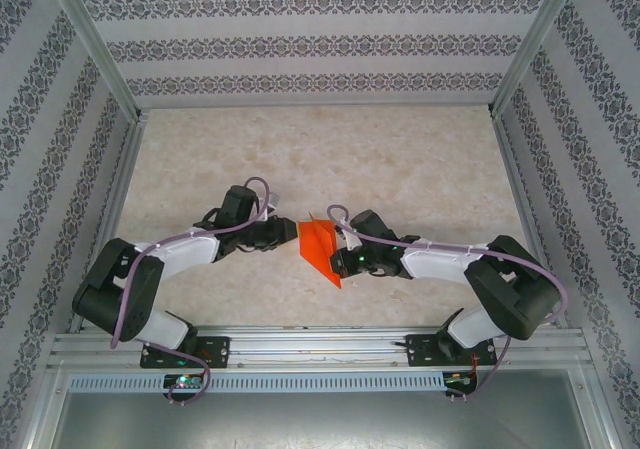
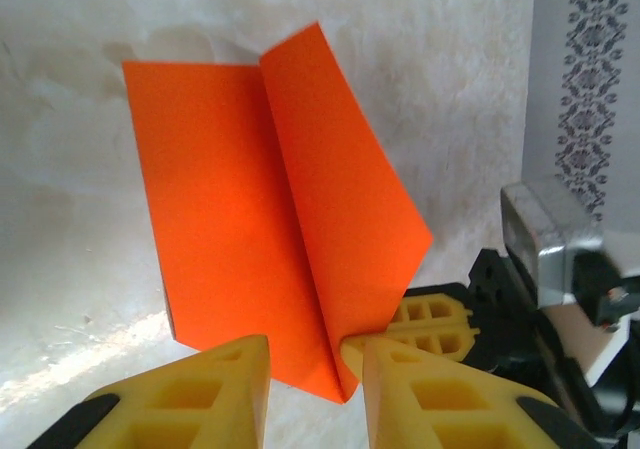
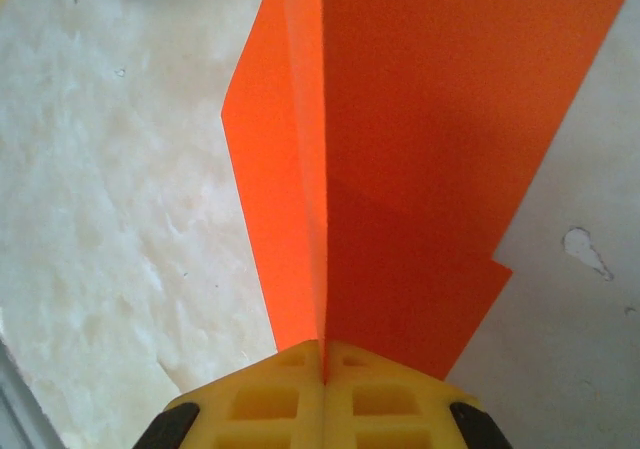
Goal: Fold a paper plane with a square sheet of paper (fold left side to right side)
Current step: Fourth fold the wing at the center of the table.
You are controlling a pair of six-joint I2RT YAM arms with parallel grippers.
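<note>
The square sheet of paper, bright orange-red, is folded into a pointed shape with a centre crease and a flap on each side. It sits mid-table between both grippers. My right gripper comes from the right; in its wrist view the gripper is shut on the paper's upright centre ridge. My left gripper is at the paper's left edge. In the left wrist view its yellow jaws stand apart, with the paper's lower corner between them and ungripped. The right gripper's fingers pinch the raised flap there.
The beige marbled table is enclosed by patterned walls at the back and both sides, with aluminium posts at the corners. A metal rail carrying both arm bases runs along the near edge.
</note>
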